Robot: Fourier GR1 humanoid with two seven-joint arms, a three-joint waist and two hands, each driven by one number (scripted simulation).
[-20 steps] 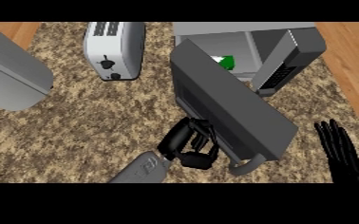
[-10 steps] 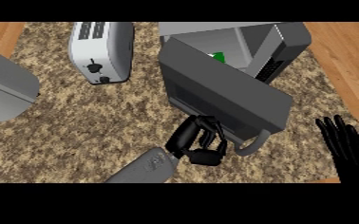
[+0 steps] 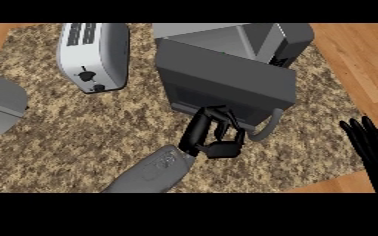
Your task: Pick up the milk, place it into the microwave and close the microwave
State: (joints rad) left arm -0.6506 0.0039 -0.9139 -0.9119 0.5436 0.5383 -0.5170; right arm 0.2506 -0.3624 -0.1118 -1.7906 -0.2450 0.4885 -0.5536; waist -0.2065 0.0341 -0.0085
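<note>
Pushing the microwave door (image 3: 225,82) shut with my left robot hand (image 3: 212,135), fingers curled, holding nothing; milk hidden, presumably inside the microwave (image 3: 284,37). Right robot hand (image 3: 362,140) rests open at the worktop (image 3: 88,130) edge.

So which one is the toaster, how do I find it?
Start at the big dark microwave at the top middle of the speckled counter. Look to its left: the toaster stands alone there. It is the only white-and-silver box, with slots on top and a small black knob on its end.
</note>
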